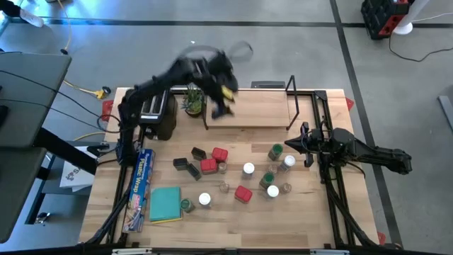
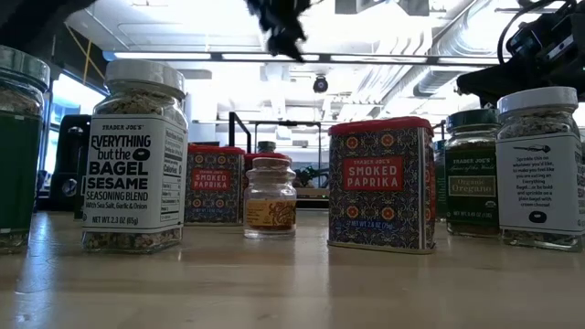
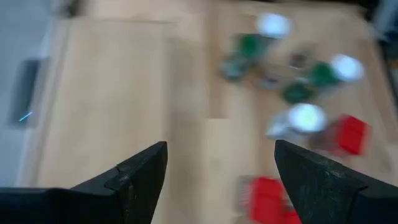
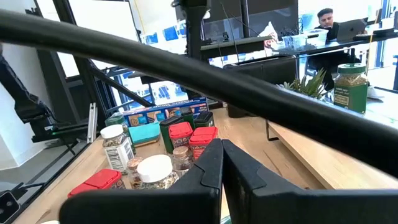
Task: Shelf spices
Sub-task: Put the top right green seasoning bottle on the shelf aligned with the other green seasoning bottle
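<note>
The shelf (image 1: 248,110) is sitting at the back of the table (image 1: 311,219). One green-lidded jar (image 4: 350,88) is already standing on it; the other spices (image 1: 241,173) are lying scattered in front of it. The left gripper (image 1: 225,95) is hanging blurred above the shelf's left end, jaws spread wide and holding nothing. The right gripper (image 1: 306,146) is waiting just off the shelf's right front corner, jaws pressed together, empty. The likely trouble: descending into that crowded cluster, wide fingers (image 3: 140,174) could be toppling neighbouring jars.
</note>
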Tool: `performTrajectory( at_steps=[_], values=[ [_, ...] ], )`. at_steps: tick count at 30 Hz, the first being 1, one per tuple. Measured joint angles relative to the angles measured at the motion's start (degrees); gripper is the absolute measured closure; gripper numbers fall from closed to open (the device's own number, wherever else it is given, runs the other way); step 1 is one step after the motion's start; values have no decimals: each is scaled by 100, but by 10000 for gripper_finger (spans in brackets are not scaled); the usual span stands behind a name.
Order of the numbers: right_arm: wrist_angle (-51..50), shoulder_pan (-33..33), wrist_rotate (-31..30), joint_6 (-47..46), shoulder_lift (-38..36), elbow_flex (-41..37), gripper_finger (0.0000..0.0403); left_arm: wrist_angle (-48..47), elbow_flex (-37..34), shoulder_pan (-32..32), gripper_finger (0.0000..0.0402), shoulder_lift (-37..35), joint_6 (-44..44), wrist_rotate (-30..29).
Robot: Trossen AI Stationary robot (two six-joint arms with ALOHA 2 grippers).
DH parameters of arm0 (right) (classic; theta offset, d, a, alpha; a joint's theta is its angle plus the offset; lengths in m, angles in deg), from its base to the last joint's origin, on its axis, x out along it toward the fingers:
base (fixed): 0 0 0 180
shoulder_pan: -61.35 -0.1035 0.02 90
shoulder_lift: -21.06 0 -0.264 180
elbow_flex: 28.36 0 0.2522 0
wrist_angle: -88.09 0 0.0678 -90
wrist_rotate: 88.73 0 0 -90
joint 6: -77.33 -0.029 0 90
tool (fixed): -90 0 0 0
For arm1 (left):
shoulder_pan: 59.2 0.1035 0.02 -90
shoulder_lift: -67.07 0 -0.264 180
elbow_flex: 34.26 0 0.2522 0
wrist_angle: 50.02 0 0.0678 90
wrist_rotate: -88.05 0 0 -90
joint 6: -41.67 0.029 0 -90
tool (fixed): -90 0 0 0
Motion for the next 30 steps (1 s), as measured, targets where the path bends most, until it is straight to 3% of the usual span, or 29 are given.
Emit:
performTrajectory(
  at_steps=[5, 9, 13, 17, 21, 24, 27, 30],
  values=[
    [0, 2, 1, 1, -2, -1, 403, 1631, -1544, -1611, 110, -704, -429, -760],
    [0, 1, 1, -1, 0, 1, 403, 4045, -3679, -2760, 111, -1644, -1119, -1287],
    [0, 0, 1, -1, 0, 0, 403, 6439, -5976, -3466, 111, -2628, -2174, -2254],
    [2, 0, 1, -1, 0, 1, 403, 8113, -7682, -3896, 111, -3515, -3074, -2968],
    [313, 4, -353, -160, 1, -4, 403, 8710, -8708, -4192, 111, -4221, -3293, -3686],
    [1168, 4, -468, -1633, 0, -4, 403, 8759, -9057, -4349, 111, -4703, -3204, -4265],
    [2469, 4, -978, -2876, -7, -4, 403, 8703, -9262, -4453, 111, -5106, -2911, -4693],
    [3487, 4, -1888, -3210, -4, -4, 403, 8482, -9288, -4532, 111, -5451, -2667, -5066]
  ],
)
